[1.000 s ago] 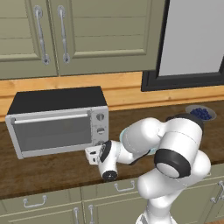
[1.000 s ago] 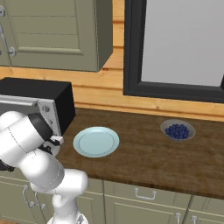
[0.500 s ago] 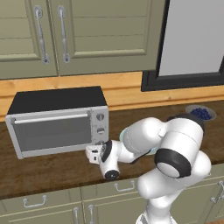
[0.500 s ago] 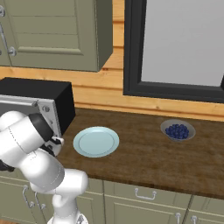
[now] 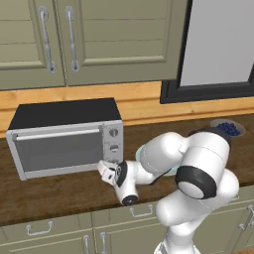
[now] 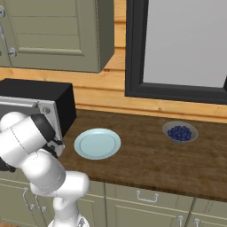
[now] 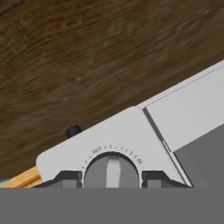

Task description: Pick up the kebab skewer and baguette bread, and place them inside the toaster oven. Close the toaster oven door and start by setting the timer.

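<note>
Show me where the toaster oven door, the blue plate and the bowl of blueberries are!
toaster oven door [image 5: 59,151]: left base view, on the dark glass window.
blue plate [image 6: 97,143]: right base view, on its bare middle.
bowl of blueberries [image 6: 180,132]: right base view, on the berries.

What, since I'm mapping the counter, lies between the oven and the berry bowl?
A pale blue plate lies between the oven and the bowl, in the right base view.
</note>
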